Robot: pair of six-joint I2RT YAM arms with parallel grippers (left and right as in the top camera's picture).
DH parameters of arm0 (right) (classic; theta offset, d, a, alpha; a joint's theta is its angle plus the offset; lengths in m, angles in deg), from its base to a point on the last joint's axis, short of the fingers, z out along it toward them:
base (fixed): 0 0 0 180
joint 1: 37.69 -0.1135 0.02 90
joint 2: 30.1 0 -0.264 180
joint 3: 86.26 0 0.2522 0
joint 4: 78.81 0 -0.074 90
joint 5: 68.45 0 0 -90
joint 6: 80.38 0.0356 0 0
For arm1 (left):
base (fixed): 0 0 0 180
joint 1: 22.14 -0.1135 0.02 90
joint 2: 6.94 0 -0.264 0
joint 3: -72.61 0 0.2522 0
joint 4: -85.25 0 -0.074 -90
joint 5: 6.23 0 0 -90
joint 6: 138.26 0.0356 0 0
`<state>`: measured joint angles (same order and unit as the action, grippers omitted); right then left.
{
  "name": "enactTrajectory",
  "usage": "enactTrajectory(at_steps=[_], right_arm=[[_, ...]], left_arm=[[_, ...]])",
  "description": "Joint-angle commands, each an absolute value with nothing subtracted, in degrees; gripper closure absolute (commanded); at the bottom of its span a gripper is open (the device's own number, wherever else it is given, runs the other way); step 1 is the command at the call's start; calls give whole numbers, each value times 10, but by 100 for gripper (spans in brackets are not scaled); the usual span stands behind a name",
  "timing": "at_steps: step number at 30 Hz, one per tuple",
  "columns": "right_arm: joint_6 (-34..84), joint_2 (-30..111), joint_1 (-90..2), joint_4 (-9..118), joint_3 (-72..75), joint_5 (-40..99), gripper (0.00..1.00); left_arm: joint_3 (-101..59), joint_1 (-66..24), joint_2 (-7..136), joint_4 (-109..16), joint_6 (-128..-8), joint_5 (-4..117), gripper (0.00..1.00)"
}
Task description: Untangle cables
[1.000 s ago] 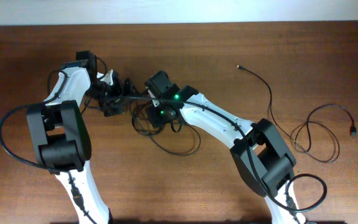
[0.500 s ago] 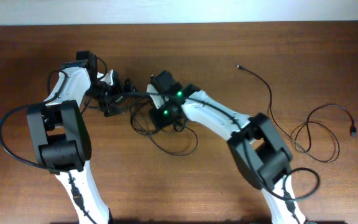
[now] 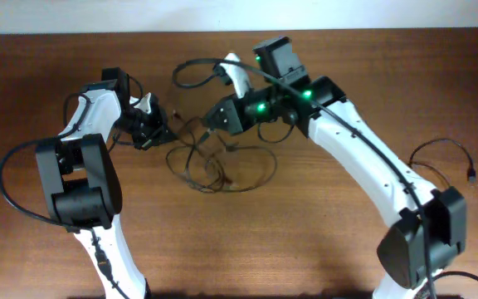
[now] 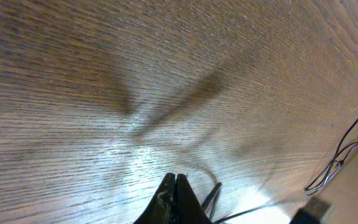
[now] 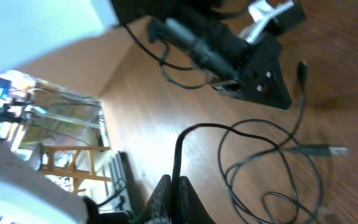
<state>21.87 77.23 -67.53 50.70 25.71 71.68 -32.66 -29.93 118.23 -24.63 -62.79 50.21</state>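
Holding the cables (image 3: 218, 162) above the tabletop's (image 3: 305, 249) middle, right gripper (image 5: 174, 182) is clenched; left gripper (image 4: 174, 182) clenched too.

The flat wooden table (image 3: 222, 249) is reddish brown, streaked with fine, darker grain lines. The thin black cables (image 3: 210, 162) on it are matt black, with one plug tip (image 5: 328, 150) silvery. The left jointed robot arm (image 3: 90, 112) and the right jointed robot arm (image 3: 372, 158) have white shells and black joints. Small lights (image 3: 261, 107) on the right one glow green.
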Motion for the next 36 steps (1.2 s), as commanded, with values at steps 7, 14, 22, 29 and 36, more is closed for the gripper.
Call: enactTrajectory(at_steps=[7, 14, 22, 29, 36], right_arm=[[170, 594, -665, 563, 266, 624, 96], [172, 598, -665, 479, 263, 374, 96], [176, 638, -665, 384, 261, 369, 96], [176, 738, -665, 342, 261, 363, 96], [176, 790, -665, 336, 259, 346, 96]], left_arm=[[-328, -298, 1188, -247, -625, 505, 100], [-328, -290, 1188, -247, -625, 505, 87], [-328, -284, 1188, -248, -625, 500, 80], [-328, -284, 1188, -248, -625, 501, 78], [-328, -284, 1188, -248, -625, 501, 78]])
